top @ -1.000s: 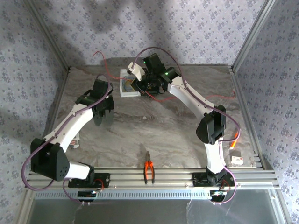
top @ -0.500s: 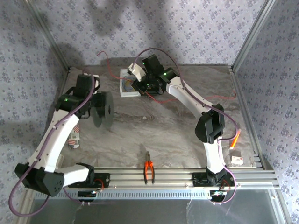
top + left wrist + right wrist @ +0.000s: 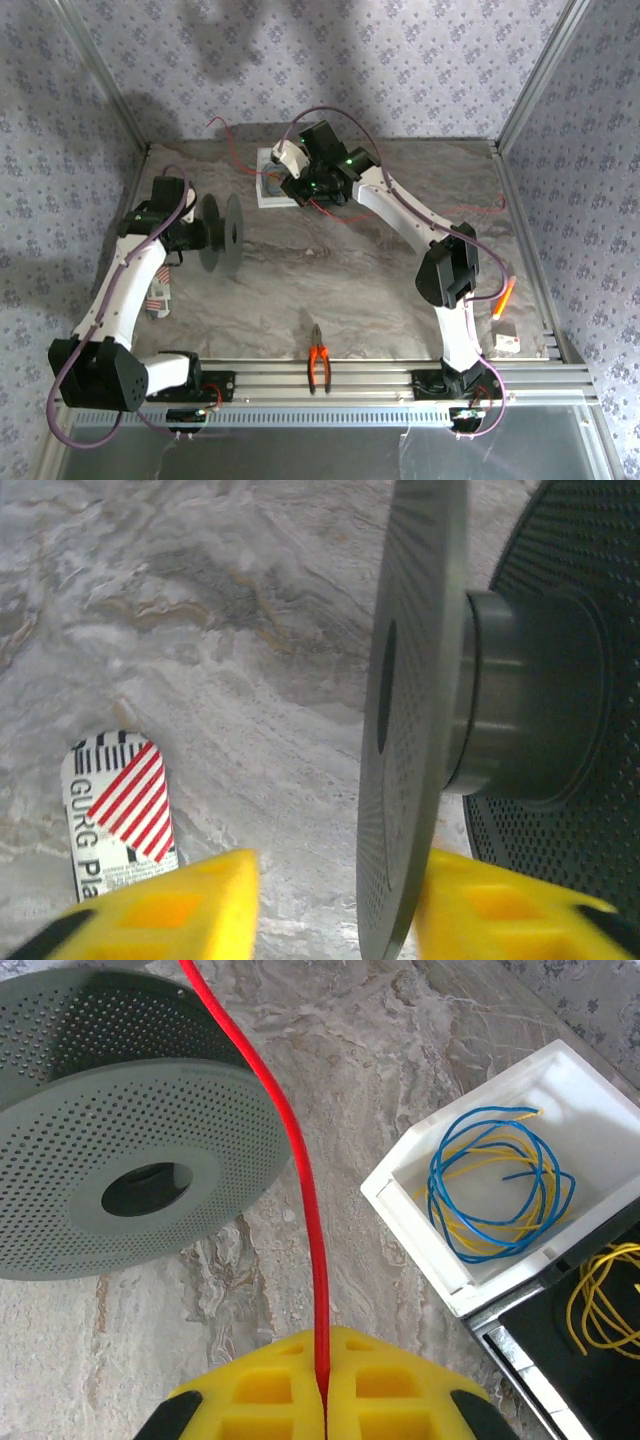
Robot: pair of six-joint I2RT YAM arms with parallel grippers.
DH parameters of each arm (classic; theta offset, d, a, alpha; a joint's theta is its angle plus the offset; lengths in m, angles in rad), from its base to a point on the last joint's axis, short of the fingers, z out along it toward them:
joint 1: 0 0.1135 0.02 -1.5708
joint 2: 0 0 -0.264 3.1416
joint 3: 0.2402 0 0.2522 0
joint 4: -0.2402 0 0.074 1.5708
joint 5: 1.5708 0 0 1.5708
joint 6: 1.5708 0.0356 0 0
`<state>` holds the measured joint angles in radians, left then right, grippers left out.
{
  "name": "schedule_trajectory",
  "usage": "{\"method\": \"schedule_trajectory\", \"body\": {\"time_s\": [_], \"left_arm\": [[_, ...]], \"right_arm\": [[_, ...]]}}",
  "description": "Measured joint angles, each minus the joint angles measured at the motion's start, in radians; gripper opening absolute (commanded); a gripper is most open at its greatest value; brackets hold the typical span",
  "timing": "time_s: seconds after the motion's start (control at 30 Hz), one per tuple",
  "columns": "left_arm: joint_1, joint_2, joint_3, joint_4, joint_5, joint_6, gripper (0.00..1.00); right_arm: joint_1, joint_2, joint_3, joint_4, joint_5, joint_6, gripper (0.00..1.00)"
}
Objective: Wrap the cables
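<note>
Pinching the red cable (image 3: 303, 1170), the right gripper (image 3: 322, 1388) is clamping closed; the left gripper (image 3: 338, 885) is straddling the black spool (image 3: 530, 715) flange, jaws apart.

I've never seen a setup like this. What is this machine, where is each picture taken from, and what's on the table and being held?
These are two robot arms bolted to a table's near edge. One picture looks down from above; the other two come from a camera on each wrist. The right end effector is shut on a thin red cable. The left end effector stands open astride one flange of a black spool. On the marbled table lie orange-handled pliers, a striped label card and a white bin of blue and yellow wire.
</note>
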<state>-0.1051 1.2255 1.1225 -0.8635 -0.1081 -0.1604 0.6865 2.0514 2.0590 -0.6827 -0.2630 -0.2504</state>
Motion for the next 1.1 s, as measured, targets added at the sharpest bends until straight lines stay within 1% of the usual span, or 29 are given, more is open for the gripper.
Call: {"method": "schedule_trajectory", "body": {"time_s": [0.17, 0.27, 0.3, 0.57, 0.73, 1.1], "left_arm": [[0.003, 0.031, 0.000, 0.028, 0.045, -0.012, 0.14], [0.005, 0.041, 0.000, 0.040, 0.061, -0.013, 0.01], [0.005, 0.041, 0.000, 0.045, 0.062, -0.021, 0.00], [0.015, 0.051, 0.003, 0.055, 0.072, -0.039, 0.00], [0.025, 0.094, 0.045, 0.051, 0.081, -0.043, 0.00], [0.026, 0.137, 0.089, 0.036, 0.086, -0.050, 0.00]], "right_arm": [[0.029, 0.000, -0.001, -0.034, 0.086, 0.007, 0.00], [0.053, -0.001, -0.019, -0.045, 0.137, 0.011, 0.00], [0.062, -0.001, -0.032, -0.047, 0.152, 0.011, 0.00], [0.127, -0.035, -0.146, -0.069, 0.261, 0.010, 0.00], [0.171, -0.088, -0.188, -0.070, 0.320, 0.002, 0.00], [0.246, -0.107, -0.243, -0.071, 0.388, -0.020, 0.00]]}}
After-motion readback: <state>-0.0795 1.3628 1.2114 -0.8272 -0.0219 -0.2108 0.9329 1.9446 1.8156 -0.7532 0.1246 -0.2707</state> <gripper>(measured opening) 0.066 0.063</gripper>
